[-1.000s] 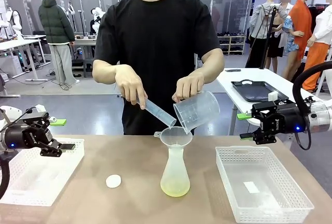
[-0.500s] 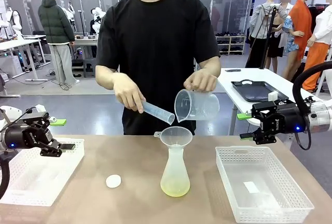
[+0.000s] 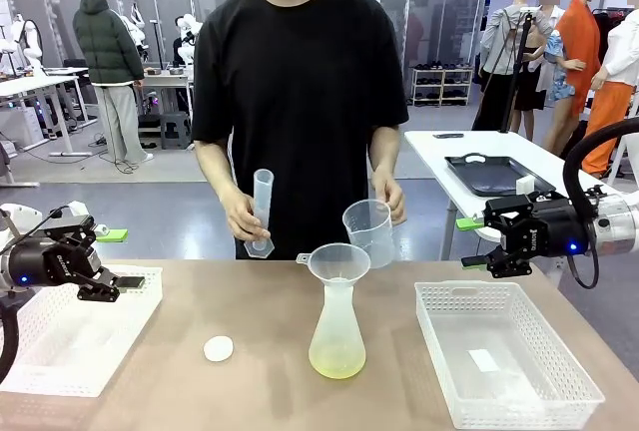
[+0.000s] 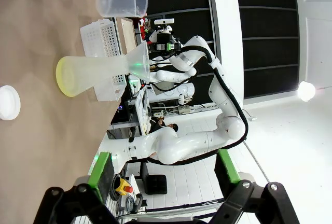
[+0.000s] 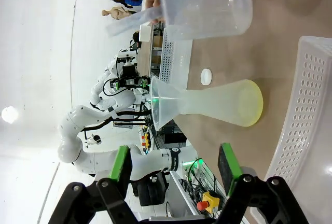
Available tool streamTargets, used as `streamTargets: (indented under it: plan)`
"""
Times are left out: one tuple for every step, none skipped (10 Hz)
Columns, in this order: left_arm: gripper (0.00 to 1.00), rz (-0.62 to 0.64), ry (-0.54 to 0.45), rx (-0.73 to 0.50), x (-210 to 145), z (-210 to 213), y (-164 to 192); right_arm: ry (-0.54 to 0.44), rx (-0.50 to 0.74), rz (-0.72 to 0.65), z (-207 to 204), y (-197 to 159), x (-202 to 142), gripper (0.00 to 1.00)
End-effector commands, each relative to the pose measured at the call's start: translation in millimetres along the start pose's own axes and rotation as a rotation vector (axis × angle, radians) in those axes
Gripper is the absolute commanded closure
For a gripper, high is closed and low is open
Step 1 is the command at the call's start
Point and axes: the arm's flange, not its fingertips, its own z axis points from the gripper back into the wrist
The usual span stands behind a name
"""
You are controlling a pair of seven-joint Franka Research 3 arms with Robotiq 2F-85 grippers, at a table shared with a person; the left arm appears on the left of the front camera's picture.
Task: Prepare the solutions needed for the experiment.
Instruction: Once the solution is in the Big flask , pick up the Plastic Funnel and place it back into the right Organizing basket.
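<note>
A translucent conical flask [image 3: 337,326] stands mid-table with a funnel [image 3: 337,260] in its neck. The solutions [image 3: 337,360] form a shallow pale yellow-green layer in its base, also visible in the left wrist view [image 4: 63,77] and the right wrist view [image 5: 253,103]. The person across the table holds a measuring cylinder [image 3: 262,211] upright in one hand and an empty beaker [image 3: 368,230] in the other, both behind the funnel. My left gripper [image 3: 125,259] hovers open over the left basket. My right gripper [image 3: 469,242] hangs open above the table's right side, apart from the flask.
A white basket [image 3: 40,369] lies at the left and another white basket [image 3: 555,381] at the right, with a small white label inside. A small white round cap [image 3: 218,348] rests on the table left of the flask. A second table with a black tray [image 3: 494,174] stands behind.
The person has stopped tipping the beaker at the funnel, turned beaker and cylinder upright and lowered them towards the table. Both arms have stayed still.
</note>
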Motion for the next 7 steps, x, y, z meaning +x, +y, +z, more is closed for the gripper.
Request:
streamTargets:
  plan:
    - [0.00,-0.004,-0.015,-0.002,-0.5,-1.7,-1.7,-0.005,0.006,-0.001,-1.0,0.4,0.2,0.15]
    - [0.00,-0.004,-0.015,-0.002,-0.5,-1.7,-1.7,-0.005,0.006,-0.001,-1.0,0.4,0.2,0.15]
    - [0.00,-0.004,-0.015,-0.002,-0.5,-1.7,-1.7,-0.005,0.006,-0.001,-1.0,0.4,0.2,0.15]
    - [0.00,-0.004,-0.015,-0.002,-0.5,-1.7,-1.7,-0.005,0.006,-0.001,-1.0,0.4,0.2,0.15]
    - [0.00,-0.004,-0.015,-0.002,-0.5,-1.7,-1.7,-0.005,0.006,-0.001,-1.0,0.4,0.2,0.15]
    - [0.00,-0.004,-0.015,-0.002,-0.5,-1.7,-1.7,-0.005,0.006,-0.001,-1.0,0.4,0.2,0.15]
    - [0.00,-0.004,-0.015,-0.002,-0.5,-1.7,-1.7,-0.005,0.006,-0.001,-1.0,0.4,0.2,0.15]
